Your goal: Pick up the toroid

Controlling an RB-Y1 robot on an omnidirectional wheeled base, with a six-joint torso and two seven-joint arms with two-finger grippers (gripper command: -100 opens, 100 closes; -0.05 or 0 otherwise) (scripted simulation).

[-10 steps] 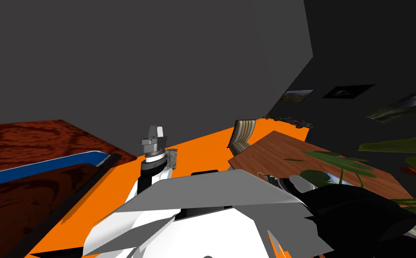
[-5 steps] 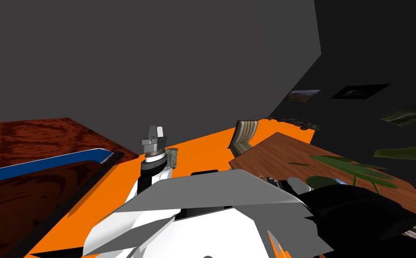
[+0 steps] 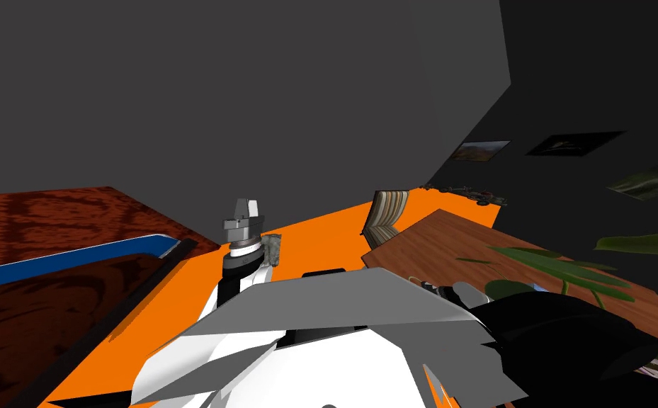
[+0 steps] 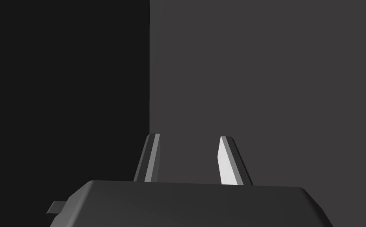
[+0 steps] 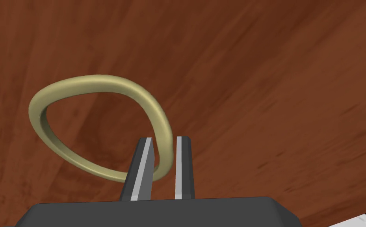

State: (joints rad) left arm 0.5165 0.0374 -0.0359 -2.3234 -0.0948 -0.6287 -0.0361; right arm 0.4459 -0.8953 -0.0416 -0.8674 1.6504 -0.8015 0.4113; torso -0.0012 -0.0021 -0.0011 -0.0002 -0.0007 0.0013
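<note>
My right gripper (image 5: pixel 164 138) pinching the band of the olive toroid (image 5: pixel 99 80), one finger inside the ring, one outside, rest of the loop off to one side, brown wooden table (image 5: pixel 276 79) behind it, my left gripper (image 4: pixel 189 137) raised, fingers spread apart.

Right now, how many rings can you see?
1. The olive ring is pinched at its band between the fingers of the right tool, over the brown wooden tabletop. Others could lie hidden behind my arm in the head view.
</note>
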